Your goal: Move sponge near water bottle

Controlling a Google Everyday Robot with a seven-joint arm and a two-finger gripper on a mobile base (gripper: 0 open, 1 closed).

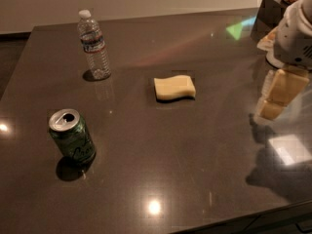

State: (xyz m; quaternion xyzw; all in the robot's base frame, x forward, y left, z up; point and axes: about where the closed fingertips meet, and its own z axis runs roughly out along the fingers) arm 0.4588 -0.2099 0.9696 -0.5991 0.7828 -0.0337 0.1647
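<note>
The sponge [174, 87], a pale yellow foam block with wavy edges, lies flat near the middle of the dark table [161, 150]. The water bottle [93, 45], clear with a white cap and a blue-and-red label, stands upright at the back left, well apart from the sponge. My gripper [275, 101] hangs over the table's right side, some way right of the sponge and not touching it. Its white wrist [297, 33] is above it.
A green drink can [72, 136] stands upright at the front left. A dark box [267, 19] and other items sit at the back right corner, behind my arm. The table's front edge runs close along the bottom right.
</note>
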